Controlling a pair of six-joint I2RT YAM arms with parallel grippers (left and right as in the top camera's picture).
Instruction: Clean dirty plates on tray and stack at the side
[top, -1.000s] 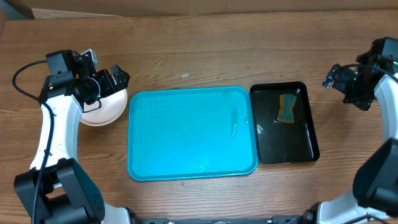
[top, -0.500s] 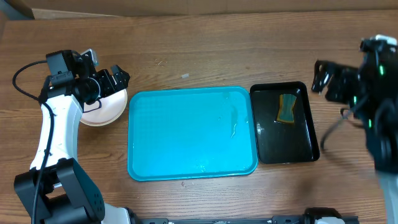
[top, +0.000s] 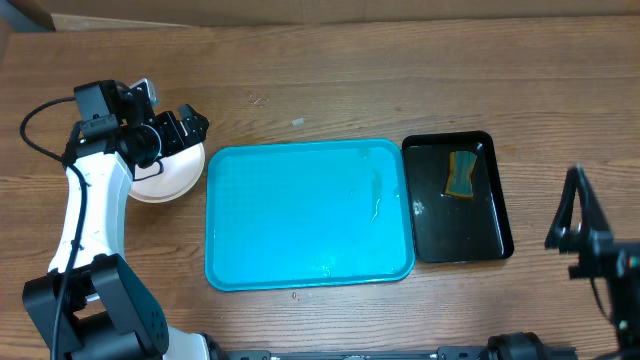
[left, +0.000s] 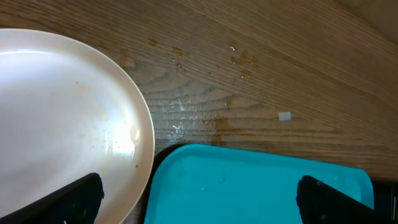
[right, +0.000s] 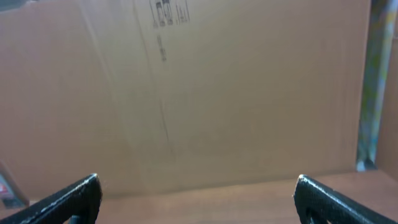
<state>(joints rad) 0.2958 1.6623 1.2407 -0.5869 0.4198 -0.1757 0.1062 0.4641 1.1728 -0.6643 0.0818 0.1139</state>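
Observation:
The turquoise tray (top: 300, 220) lies mid-table with no plates on it, only a few wet streaks. The plates (top: 165, 178) sit as a pale round stack on the table, just left of the tray. I cannot tell how many plates are in it. My left gripper (top: 185, 135) hovers open and empty over the stack's far right edge. In the left wrist view the top plate (left: 62, 124) shows small specks, with the tray's corner (left: 249, 186) beside it. My right gripper (top: 578, 215) is open and empty at the front right, raised off the table.
A narrow glossy black tray (top: 485, 225) lies right of the turquoise tray, with a yellow-green sponge (top: 462, 173) in its far end. A small white scrap (top: 297, 122) lies behind the turquoise tray. The right wrist view faces a cardboard wall (right: 199, 87).
My right arm has swung from the far right edge, near the black tray, back to the front right corner. The left arm and the plates have not moved.

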